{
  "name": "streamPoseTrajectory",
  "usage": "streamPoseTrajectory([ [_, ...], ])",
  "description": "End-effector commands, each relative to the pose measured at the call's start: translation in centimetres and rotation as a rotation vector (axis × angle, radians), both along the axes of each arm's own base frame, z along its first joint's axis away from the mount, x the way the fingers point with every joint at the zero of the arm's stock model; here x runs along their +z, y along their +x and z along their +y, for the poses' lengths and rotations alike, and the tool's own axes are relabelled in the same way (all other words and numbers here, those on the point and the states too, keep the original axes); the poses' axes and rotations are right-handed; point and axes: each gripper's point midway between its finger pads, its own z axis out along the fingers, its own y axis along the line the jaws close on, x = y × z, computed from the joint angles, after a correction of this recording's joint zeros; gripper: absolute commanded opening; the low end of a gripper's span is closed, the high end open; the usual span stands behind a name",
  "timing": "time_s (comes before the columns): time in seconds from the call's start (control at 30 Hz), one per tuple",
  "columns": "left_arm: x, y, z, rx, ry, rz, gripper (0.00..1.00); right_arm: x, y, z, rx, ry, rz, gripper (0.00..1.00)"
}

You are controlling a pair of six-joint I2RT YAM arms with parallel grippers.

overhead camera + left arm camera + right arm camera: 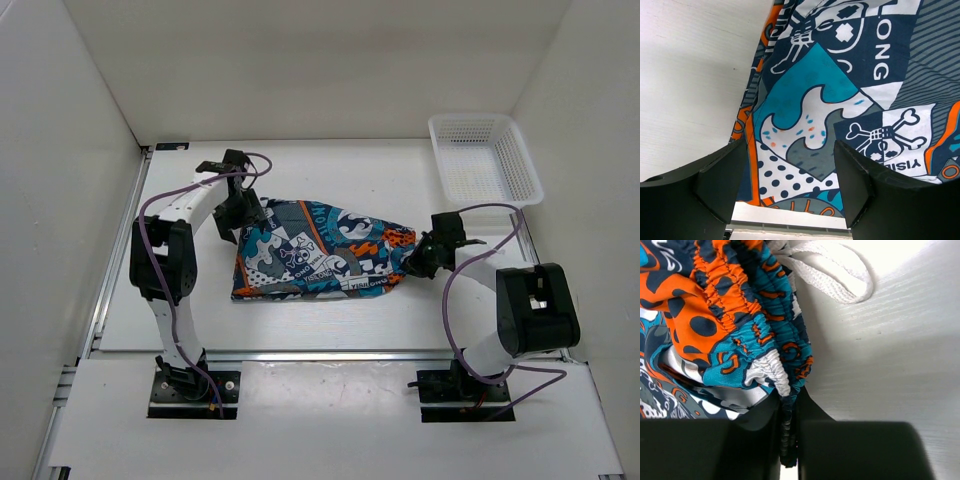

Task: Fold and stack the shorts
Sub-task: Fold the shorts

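The shorts (pixel 315 250) lie on the white table in the top view, with a patchwork print of teal, orange, navy, grey and white. My left gripper (pixel 245 215) hovers over their left end; in the left wrist view (pixel 790 190) it is open, the print (pixel 840 100) showing between the fingers (pixel 720 180). My right gripper (pixel 418 262) is at the right end, shut on the gathered elastic waistband (pixel 788 415). The white drawstring (pixel 835 275) loops onto the table beside the waistband.
A white mesh basket (pixel 484 158) stands at the back right of the table. White walls enclose the table on the left, back and right. A metal rail (pixel 300 355) runs along the front edge.
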Motion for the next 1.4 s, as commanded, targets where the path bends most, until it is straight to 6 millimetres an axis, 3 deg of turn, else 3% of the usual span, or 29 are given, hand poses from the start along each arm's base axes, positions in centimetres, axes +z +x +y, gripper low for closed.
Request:
streamPoseTrajectory([
  [0.0, 1.4, 0.3, -0.1, -0.015, -0.013, -0.046, 0.81, -0.9, -1.0, -1.8, -0.035, -0.114, 0.059, 0.00],
  [0.1, 1.1, 0.6, 1.1, 0.005, 0.012, -0.041, 0.81, 0.9, -0.4, -2.5, -0.036, -0.161, 0.023, 0.00],
  [0.2, 0.4, 0.9, 1.8, 0.001, 0.019, -0.032, 0.72, 3.1, 0.1, -3.9, -0.031, -0.241, -0.012, 0.00],
  [0.27, -1.1, 0.6, 2.3, 0.002, 0.027, -0.002, 0.47, 4.3, 0.0, -4.6, -0.010, -0.288, -0.028, 0.00],
  [0.37, -2.4, 0.1, 1.1, -0.022, -0.013, 0.028, 0.10, 6.6, 0.8, -5.6, 0.006, -0.349, -0.074, 0.00],
  [0.57, -4.7, -0.8, -1.2, -0.041, -0.030, 0.067, 0.10, 10.2, 3.0, -5.9, 0.014, -0.388, -0.153, 0.00],
  [0.8, -7.1, -1.5, -3.5, -0.069, -0.062, 0.106, 0.10, 13.1, 4.6, -6.6, 0.051, -0.473, -0.189, 0.00],
  [0.83, -7.3, -1.8, -4.1, -0.074, -0.072, 0.109, 0.10, 14.6, 5.3, -6.1, 0.052, -0.476, -0.225, 0.00],
  [0.93, -7.3, -1.7, -4.7, -0.076, -0.084, 0.104, 0.10, 15.1, 5.8, -5.0, 0.098, -0.524, -0.211, 0.00],
  [0.97, -7.5, -2.0, -4.6, -0.075, -0.082, 0.112, 0.10, 16.0, 6.5, -3.6, 0.123, -0.533, -0.234, 0.00],
  [1.07, -7.4, -1.8, -4.9, -0.069, -0.096, 0.106, 0.10, 16.2, 7.2, -1.7, 0.169, -0.588, -0.218, 0.00],
  [1.1, -7.4, -1.8, -4.9, -0.069, -0.096, 0.106, 0.10, 17.8, 7.9, 0.0, 0.186, -0.608, -0.265, 0.00],
  [1.13, -7.4, -1.8, -4.9, -0.069, -0.096, 0.106, 0.10, 17.9, 7.8, 0.8, 0.207, -0.624, -0.261, 0.00],
  [1.17, -7.4, -1.8, -4.9, -0.069, -0.096, 0.106, 0.10, 17.4, 7.9, 2.8, 0.255, -0.640, -0.259, 0.00],
  [1.23, -7.4, -1.8, -4.9, -0.069, -0.096, 0.106, 0.10, 18.0, 8.7, 5.2, 0.297, -0.658, -0.282, 0.00],
  [1.33, -7.4, -1.8, -4.9, -0.078, -0.095, 0.105, 0.10, 18.8, 8.5, 9.5, 0.369, -0.674, -0.330, 0.00],
  [1.37, -7.4, -1.8, -4.9, -0.078, -0.095, 0.105, 0.10, 19.0, 8.3, 12.0, 0.422, -0.670, -0.353, 0.00],
])
